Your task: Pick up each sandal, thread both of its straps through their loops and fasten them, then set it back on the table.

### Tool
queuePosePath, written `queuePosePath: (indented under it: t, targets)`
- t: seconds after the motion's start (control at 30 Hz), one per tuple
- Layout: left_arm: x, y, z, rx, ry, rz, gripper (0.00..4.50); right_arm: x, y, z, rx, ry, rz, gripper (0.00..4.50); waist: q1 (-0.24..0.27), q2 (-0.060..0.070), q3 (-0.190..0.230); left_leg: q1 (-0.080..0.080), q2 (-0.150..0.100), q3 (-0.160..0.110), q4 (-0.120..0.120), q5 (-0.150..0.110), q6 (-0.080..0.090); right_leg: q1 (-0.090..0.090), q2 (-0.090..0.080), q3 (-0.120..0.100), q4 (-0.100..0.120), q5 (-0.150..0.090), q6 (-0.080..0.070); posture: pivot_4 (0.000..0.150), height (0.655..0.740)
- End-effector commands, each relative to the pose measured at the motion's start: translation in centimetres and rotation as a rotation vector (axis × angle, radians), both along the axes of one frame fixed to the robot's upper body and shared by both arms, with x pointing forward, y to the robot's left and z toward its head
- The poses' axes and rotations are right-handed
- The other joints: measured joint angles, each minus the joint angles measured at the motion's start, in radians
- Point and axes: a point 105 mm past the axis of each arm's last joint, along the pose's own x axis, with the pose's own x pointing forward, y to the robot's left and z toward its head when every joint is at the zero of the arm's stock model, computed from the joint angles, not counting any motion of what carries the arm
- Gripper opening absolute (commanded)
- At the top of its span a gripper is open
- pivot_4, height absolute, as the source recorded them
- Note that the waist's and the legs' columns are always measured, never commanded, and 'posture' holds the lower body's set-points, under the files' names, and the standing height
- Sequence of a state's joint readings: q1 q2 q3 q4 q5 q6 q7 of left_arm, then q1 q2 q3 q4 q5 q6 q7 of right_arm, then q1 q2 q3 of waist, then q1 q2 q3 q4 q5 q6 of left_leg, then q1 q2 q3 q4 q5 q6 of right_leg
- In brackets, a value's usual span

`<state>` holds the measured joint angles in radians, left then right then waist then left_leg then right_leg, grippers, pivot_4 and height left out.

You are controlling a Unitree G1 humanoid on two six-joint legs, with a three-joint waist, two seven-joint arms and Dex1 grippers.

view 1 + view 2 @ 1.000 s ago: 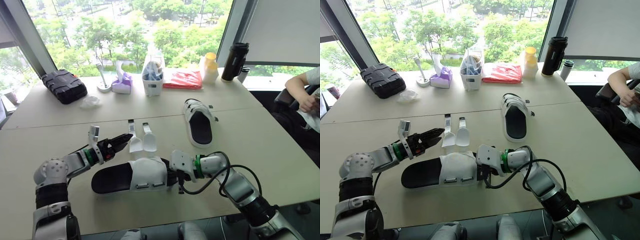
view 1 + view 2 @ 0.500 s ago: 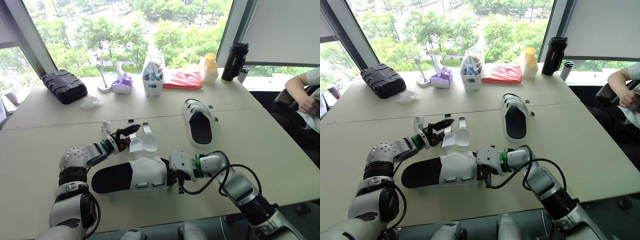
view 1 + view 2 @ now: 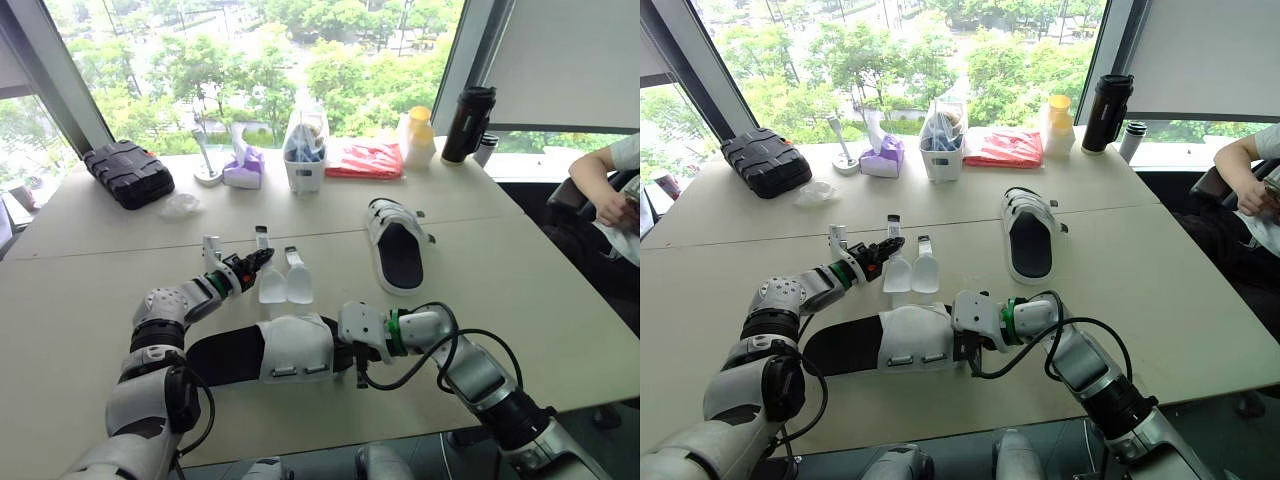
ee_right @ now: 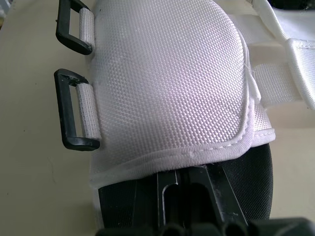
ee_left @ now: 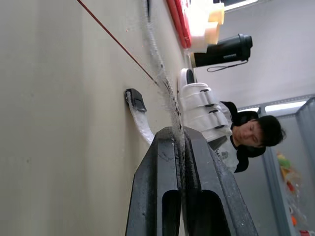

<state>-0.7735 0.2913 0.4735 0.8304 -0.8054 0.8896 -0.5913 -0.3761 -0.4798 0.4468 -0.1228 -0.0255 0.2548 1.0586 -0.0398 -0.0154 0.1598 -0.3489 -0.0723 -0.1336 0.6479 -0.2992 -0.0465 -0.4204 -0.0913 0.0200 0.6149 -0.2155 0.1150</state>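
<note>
While the black-soled sandal [image 3: 262,352] with a broad white woven upper lay flat on the beige table [image 3: 90,300], the right gripper [image 4: 189,194] was clamped on the toe end of its sole, fingers closed on the black edge. Two black rectangular plastic loops [image 4: 74,130] on the upper's side were unthreaded. The left gripper [image 3: 258,261] had its fingers pinched shut on a long white fabric strap [image 5: 165,93], the one toward the robot's left. The second white strap [image 3: 299,283] curled up off the table just beside it. Another white-strapped sandal [image 3: 397,245] lay well apart, farther off to the right.
</note>
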Motion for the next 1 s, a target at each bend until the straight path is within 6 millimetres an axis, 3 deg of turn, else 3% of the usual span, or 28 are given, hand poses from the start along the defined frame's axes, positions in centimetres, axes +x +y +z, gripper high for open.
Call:
queuePosePath:
  t: [0.03,0.2,0.3,0.47,0.6,0.83,1.0]
  targets:
    - [-1.3,-1.0,3.8,0.027,-0.249,-0.122,0.05,-1.6,-0.5,-3.6,-0.102,0.119,0.025,0.0,-0.003,0.0,0.0,-0.001,0.0,0.0,0.0,0.0,0.0,-0.001,0.0,0.0,0.0,0.0,0.0,0.15,0.74]
    - [-5.6,-2.3,7.3,0.202,-0.595,-0.292,0.05,-1.5,-0.8,-3.6,-0.114,0.118,0.036,0.0,-0.004,0.0,0.0,-0.004,0.001,0.0,0.0,0.002,-0.004,-0.005,0.0,0.0,0.0,0.001,-0.001,0.15,0.74]
    - [-7.9,-2.9,7.8,0.359,-0.773,-0.353,0.05,-1.5,-0.9,-3.7,-0.123,0.115,0.044,0.0,0.0,0.0,0.0,-0.004,0.001,0.001,-0.001,0.001,-0.003,-0.005,0.0,0.001,0.0,0.0,-0.001,0.15,0.74]
    - [-12.1,-3.8,6.9,0.618,-1.039,-0.531,0.05,-1.3,-1.1,-3.8,-0.139,0.106,0.064,0.0,0.001,0.0,0.0,-0.004,0.001,0.001,-0.002,0.0,0.0,-0.004,0.0,0.001,-0.002,0.0,-0.001,0.15,0.74]
    - [-15.0,-3.9,5.1,0.8,-1.216,-0.712,0.05,-1.2,-1.2,-3.9,-0.145,0.102,0.075,0.0,0.004,0.001,0.0,-0.004,0.002,0.001,-0.002,0.0,0.001,-0.004,0.0,0.001,-0.002,-0.001,-0.004,0.15,0.74]
    - [-19.1,-3.9,2.8,0.916,-1.488,-0.975,0.05,-1.2,-1.4,-4.0,-0.157,0.1,0.098,0.0,0.008,0.001,0.0,-0.004,0.003,0.002,-0.002,-0.001,0.002,-0.004,0.0,0.001,-0.003,-0.002,-0.005,0.15,0.74]
    - [-20.4,-4.1,2.2,0.947,-1.639,-1.063,0.05,-1.1,-1.6,-4.2,-0.167,0.098,0.11,0.0,0.009,0.001,0.0,-0.004,0.004,0.002,-0.002,-0.001,0.002,-0.004,0.0,0.001,-0.003,-0.002,-0.005,0.15,0.74]
